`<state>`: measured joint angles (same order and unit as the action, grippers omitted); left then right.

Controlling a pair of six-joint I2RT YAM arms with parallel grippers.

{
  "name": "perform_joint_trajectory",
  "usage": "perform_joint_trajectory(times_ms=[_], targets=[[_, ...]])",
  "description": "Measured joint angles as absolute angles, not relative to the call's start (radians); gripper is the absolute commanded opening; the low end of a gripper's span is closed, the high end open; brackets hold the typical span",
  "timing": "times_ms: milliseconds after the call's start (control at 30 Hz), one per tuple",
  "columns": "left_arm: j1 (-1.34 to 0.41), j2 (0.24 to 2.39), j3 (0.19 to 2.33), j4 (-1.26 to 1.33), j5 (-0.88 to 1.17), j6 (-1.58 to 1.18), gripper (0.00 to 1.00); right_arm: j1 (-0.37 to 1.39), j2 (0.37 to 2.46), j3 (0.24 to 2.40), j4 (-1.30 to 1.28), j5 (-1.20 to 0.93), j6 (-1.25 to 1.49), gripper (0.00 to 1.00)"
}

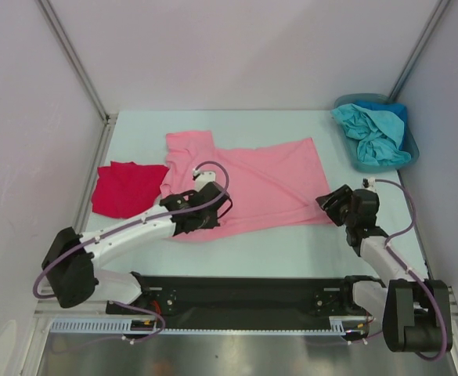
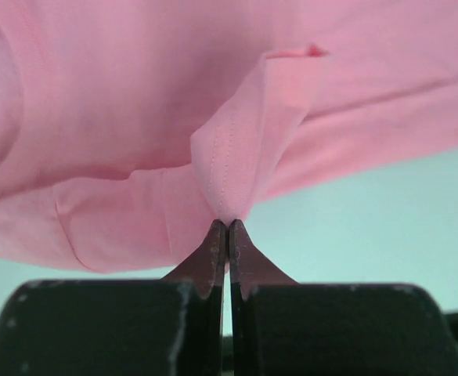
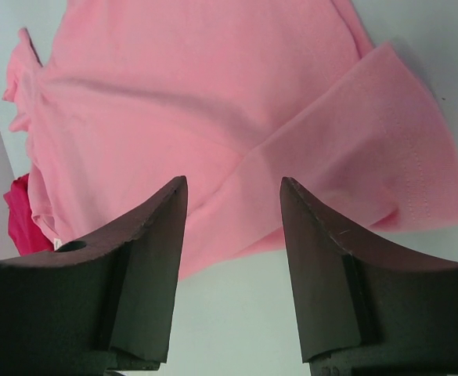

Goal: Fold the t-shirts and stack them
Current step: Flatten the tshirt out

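Note:
A light pink t-shirt lies spread in the middle of the table. My left gripper is shut on a pinched fold of the pink t-shirt at its near left edge; the left gripper's tips meet on the cloth. My right gripper is open and empty, hovering at the shirt's near right corner; in the right wrist view the right gripper frames the pink t-shirt. A bright red t-shirt lies folded at the left. Teal and blue t-shirts sit in a bin.
A teal bin stands at the back right corner. White walls and metal posts enclose the table. Bare table surface runs along the near edge between the arms.

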<state>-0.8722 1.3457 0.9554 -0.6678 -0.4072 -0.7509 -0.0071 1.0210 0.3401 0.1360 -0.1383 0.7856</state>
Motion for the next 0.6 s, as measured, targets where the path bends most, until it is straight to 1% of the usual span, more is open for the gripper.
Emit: perform_joint_trajectory(times_ms=[333,600], targets=[[-1.185,1.246,0.897,-0.744,-0.362,-0.926,0.00,-0.007,1.118,0.379,0.149,-0.109,0.794,0.55],[-1.378,1.101,0.846,-0.918,-0.364,-1.125,0.00,0.019,1.243,0.429,0.176,-0.075,0.809,0.55]])
